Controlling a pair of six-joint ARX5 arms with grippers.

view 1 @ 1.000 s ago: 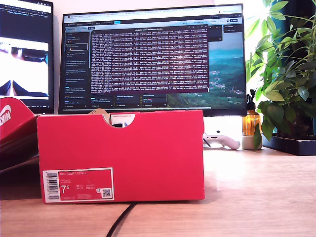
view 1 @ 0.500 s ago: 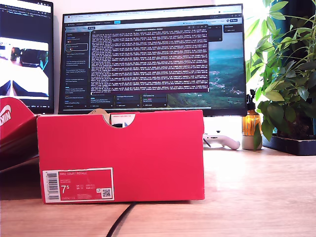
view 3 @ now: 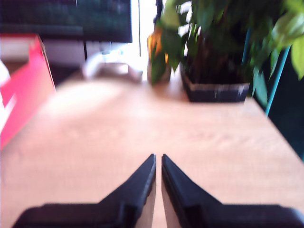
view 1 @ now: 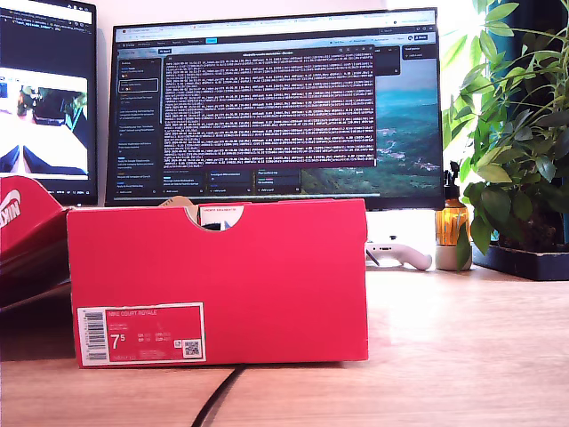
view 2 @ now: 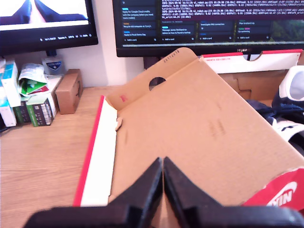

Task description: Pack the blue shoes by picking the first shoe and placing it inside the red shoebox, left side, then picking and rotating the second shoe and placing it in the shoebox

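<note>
Red shoebox (view 1: 218,280) stands on the wooden desk (view 1: 462,338) at the exterior view's left, labelled end wall facing the camera, long axis running away toward the monitor (view 1: 276,107). Blue shoes (view 2: 289,111) lie inside; pointing direction unclear. My first gripper (view 2: 163,164), jaws clenched empty, hangs over the open lid (view 2: 190,128). My second gripper (view 3: 157,159), also clenched empty, hangs over bare desk.

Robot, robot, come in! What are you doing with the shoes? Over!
Both grippers shut, empty. Shoe in red shoebox. Nothing blocking. Over.
</note>
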